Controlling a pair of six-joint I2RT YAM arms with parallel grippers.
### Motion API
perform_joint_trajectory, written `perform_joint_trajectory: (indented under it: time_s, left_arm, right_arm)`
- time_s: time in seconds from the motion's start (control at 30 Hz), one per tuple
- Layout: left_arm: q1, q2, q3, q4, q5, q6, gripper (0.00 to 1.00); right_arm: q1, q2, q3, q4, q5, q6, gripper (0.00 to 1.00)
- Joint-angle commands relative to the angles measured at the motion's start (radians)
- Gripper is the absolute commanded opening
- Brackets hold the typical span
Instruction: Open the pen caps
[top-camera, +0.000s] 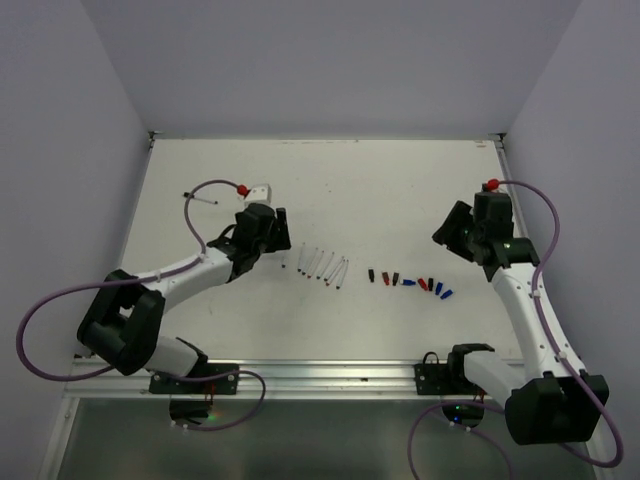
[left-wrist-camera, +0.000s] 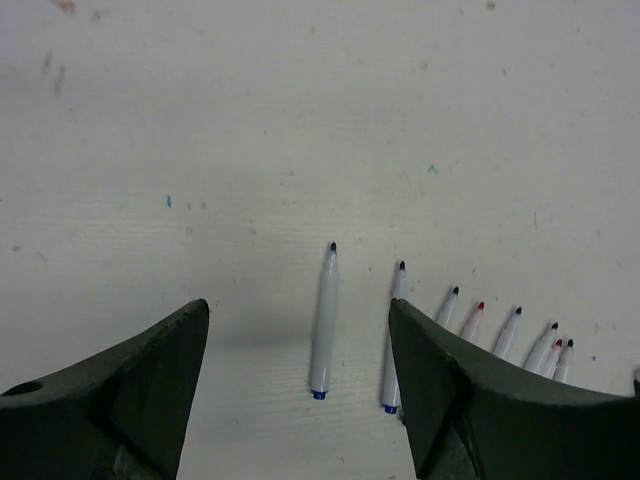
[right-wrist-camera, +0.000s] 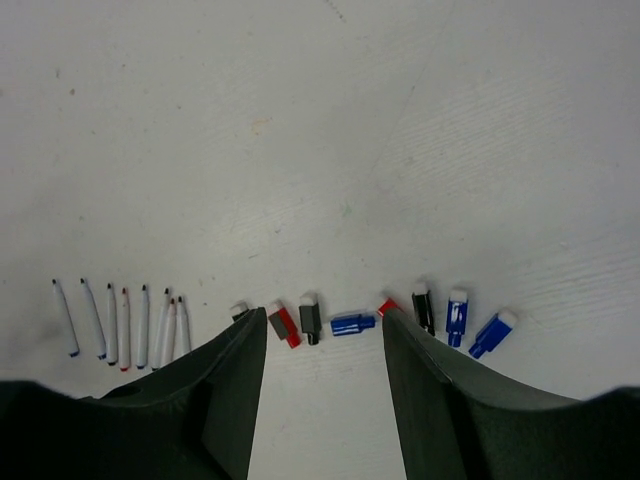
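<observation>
Several uncapped white pens (top-camera: 320, 265) lie side by side at mid-table, seen also in the left wrist view (left-wrist-camera: 323, 320) and the right wrist view (right-wrist-camera: 120, 322). A row of loose pen caps (top-camera: 410, 282) in black, red and blue lies to their right, seen also in the right wrist view (right-wrist-camera: 352, 324). My left gripper (top-camera: 283, 232) is open and empty just left of the pens; one pen lies in line with its open jaws (left-wrist-camera: 298, 305). My right gripper (top-camera: 452, 235) is open and empty, up and to the right of the caps (right-wrist-camera: 323, 315).
A thin pen-like item (top-camera: 200, 198) lies at the back left, near the left arm's purple cable (top-camera: 190, 215) and its red connector (top-camera: 242, 188). The table's metal rail (top-camera: 330, 375) runs along the near edge. Walls close the sides.
</observation>
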Motion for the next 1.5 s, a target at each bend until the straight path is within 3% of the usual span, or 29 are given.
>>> perform_joint_trajectory:
  time_s: [0.0, 0.1, 0.13, 0.27, 0.43, 0.7, 1.1, 1.37, 1.47]
  left_arm:
    - [0.038, -0.049, 0.111, -0.094, -0.136, -0.019, 0.75]
    - [0.134, 0.026, 0.195, -0.145, -0.097, -0.049, 0.76]
    - [0.212, 0.054, 0.242, -0.171, -0.069, -0.055, 0.76]
    - [0.389, 0.215, 0.361, -0.234, 0.009, -0.111, 0.71]
    - [0.495, 0.405, 0.539, -0.311, 0.0, -0.194, 0.69]
    - [0.529, 0.626, 0.802, -0.464, -0.076, -0.291, 0.7]
    - [0.547, 0.753, 0.965, -0.7, -0.217, -0.46, 0.7]
    - [0.549, 0.873, 1.145, -0.923, -0.294, -0.486, 0.62]
    - [0.547, 0.891, 1.159, -0.938, -0.32, -0.469, 0.4]
  right_arm:
    - [-0.003, -0.001, -0.01, 0.074, -0.101, -0.018, 0.54]
    - [0.032, 0.007, -0.036, 0.136, -0.171, 0.017, 0.54]
    - [0.095, 0.01, -0.059, 0.162, -0.175, 0.028, 0.54]
    - [0.236, 0.069, -0.055, 0.221, -0.086, 0.02, 0.54]
    - [0.241, 0.165, -0.041, 0.265, -0.172, -0.012, 0.54]
    - [0.244, 0.157, -0.052, 0.289, -0.191, -0.027, 0.54]
    - [0.244, 0.159, -0.058, 0.313, -0.191, -0.012, 0.54]
    - [0.243, 0.14, -0.053, 0.302, -0.178, -0.009, 0.54]
    - [0.244, 0.139, -0.047, 0.295, -0.18, -0.006, 0.54]
